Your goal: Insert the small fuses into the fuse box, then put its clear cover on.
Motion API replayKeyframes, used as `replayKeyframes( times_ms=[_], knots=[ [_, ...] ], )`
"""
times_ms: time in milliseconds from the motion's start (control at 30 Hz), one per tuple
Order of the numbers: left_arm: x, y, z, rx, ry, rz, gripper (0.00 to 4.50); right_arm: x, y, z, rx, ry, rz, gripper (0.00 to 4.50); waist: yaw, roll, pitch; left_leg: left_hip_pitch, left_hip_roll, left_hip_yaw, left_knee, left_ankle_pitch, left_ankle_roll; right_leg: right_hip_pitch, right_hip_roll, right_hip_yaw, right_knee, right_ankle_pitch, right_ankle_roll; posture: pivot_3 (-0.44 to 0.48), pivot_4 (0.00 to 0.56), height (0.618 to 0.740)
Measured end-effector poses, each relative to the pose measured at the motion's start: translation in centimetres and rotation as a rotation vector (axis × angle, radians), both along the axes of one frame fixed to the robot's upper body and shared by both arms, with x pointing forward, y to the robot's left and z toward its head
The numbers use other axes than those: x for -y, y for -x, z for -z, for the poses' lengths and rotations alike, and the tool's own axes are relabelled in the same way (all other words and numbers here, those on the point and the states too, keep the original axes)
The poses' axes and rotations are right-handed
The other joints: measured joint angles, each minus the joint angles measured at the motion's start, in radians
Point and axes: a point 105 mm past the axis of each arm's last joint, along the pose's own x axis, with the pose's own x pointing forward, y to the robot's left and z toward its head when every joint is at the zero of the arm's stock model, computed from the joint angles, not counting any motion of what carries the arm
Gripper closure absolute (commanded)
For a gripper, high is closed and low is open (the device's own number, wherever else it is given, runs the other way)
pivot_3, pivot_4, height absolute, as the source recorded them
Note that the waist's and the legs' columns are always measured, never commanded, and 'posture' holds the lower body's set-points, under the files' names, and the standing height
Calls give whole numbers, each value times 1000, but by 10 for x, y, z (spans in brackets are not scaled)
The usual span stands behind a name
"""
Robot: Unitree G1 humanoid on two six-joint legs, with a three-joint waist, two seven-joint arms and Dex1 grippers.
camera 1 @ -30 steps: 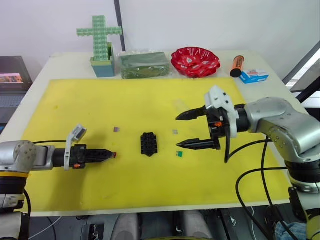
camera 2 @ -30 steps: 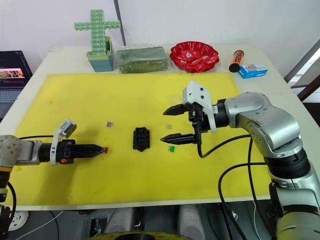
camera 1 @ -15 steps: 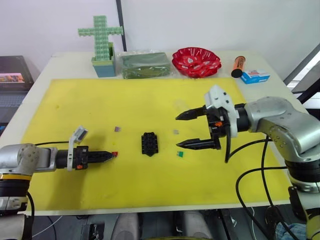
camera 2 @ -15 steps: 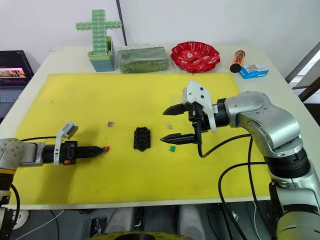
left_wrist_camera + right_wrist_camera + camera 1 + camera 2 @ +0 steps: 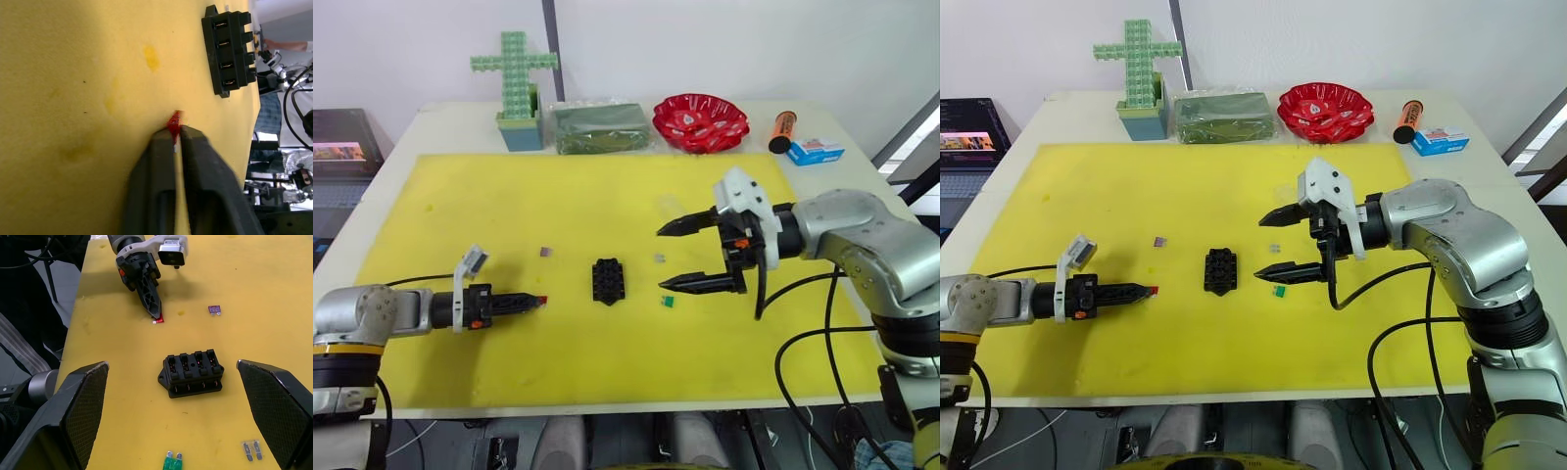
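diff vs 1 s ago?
A little. The left end effector has closed on the red fuse, low over the yellow mat, nudged slightly toward the fuse box. The right end effector stays open above the green fuse. The loose fuses haven't moved.

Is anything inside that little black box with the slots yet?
The fuse box shows four slots with metal contacts and no fuses. The red fuse is in the left gripper. Deeper inside is hidden.

fuse box (image 5: 608, 281) mid-mat (image 5: 607, 372) — fuses (image 5: 665, 302) on both sides
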Motion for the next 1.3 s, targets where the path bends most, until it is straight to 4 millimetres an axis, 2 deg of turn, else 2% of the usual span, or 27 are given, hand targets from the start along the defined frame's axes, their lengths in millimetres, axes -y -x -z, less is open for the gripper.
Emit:
replayKeyframes(
  times_ms=[167, 300, 400, 500, 567, 633, 800, 900, 1033, 1300],
  knots=[
    [0, 2, -1, 44, -10, 16, 4465, 0, 0, 0, -1, 1, 0, 0, -2, 0, 0, 0, 0, 0, 0, 0, 0, 0, 0, 0, 0, 0, 0, 0, 150, 740],
    [5, -2, -14, 195, -30, 49, 4465, 1, 0, 1, -25, -3, 12, 0, -2, 0, 0, 0, 0, 0, 0, 0, 0, 0, 0, 0, 0, 0, -1, 0, 150, 740],
    [20, -13, -55, 475, -3, 93, 4465, 2, -1, -4, -77, -41, 42, 0, -6, -1, 0, -1, 0, 0, 0, 0, 0, 0, 0, 0, -1, 0, -1, 0, 150, 740],
    [38, -14, -94, 661, 16, 169, 4465, 1, -5, -16, -123, -86, 74, 0, -8, -1, 1, -1, 0, 0, -1, 0, 0, -1, 0, 0, -1, 0, 0, 0, 150, 740],
    [59, -8, -125, 800, 55, 263, 4465, -4, -8, -35, -152, -128, 79, 0, -10, 0, 1, -1, 1, 0, -1, 0, 0, -1, 0, 0, -1, 1, 2, 0, 150, 740],
    [76, 3, -145, 906, 87, 343, 4465, -9, -8, -49, -185, -143, 78, 0, -11, 0, 1, 0, 1, 0, -1, -1, 1, -1, 1, 1, -1, 1, 2, 0, 150, 740],
    [91, 10, -151, 934, 124, 403, 4465, -11, -8, -56, -347, -114, 101, 0, -11, 0, 1, -1, 0, 1, -1, -1, 1, -1, 1, 1, -1, 2, 2, 0, 150, 740],
    [99, 13, -159, 973, 131, 442, 4500, -19, -3, -61, -373, -98, 80, 612, -9, 0, 1, -1, 0, 1, -1, -1, 1, -1, 1, 1, -1, 2, 2, 0, 150, 740],
    [101, 13, -159, 975, 135, 450, 4500, -20, -1, -60, -398, -81, 83, 1939, -9, 0, 1, -1, 0, 1, -1, -1, 1, -1, 1, 1, -2, 2, 2, 0, 150, 740],
    [103, 13, -162, 994, 143, 445, 4500, -29, 0, -61, -422, -81, 62, 1939, -10, 0, 1, -1, 0, 0, -1, -1, 1, -1, 1, 1, -1, 2, 3, 0, 150, 740]
  ],
)
